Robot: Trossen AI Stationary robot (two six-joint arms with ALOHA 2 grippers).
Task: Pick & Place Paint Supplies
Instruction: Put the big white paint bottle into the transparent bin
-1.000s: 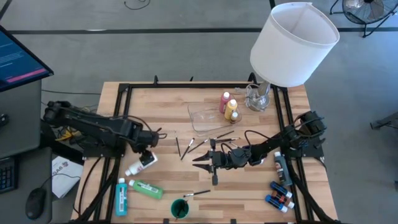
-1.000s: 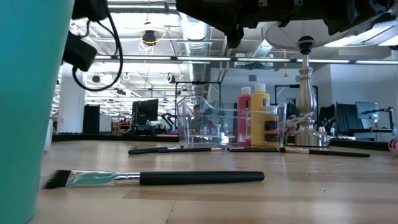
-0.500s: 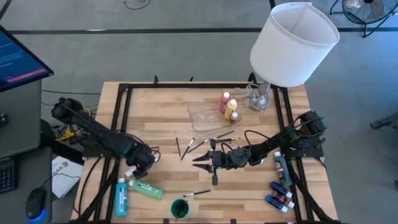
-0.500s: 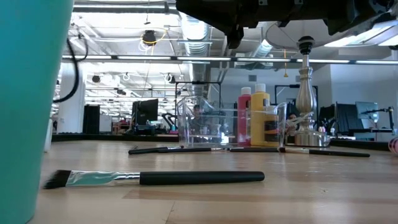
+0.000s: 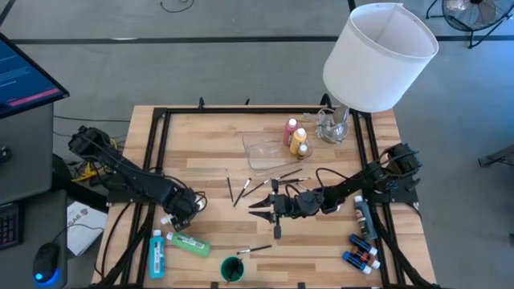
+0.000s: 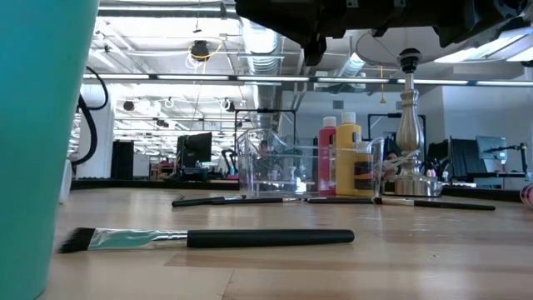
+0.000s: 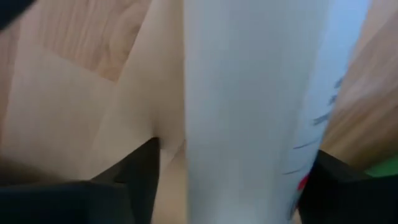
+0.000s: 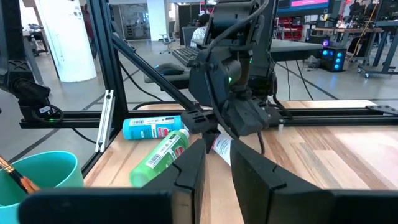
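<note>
Filling left wrist view: white bottle (image 7: 249,106)

You see the left arm swing back and down toward the table's near left corner: its left gripper (image 5: 178,217), which a second ago sat farther in with the white bottle (image 5: 171,220) lying in plain sight, now hangs low over that bottle and hides most of it (only a bit of white shows by the green bottle (image 5: 189,243)). In the left wrist view the bottle sits between the spread fingers (image 7: 144,171).
</note>
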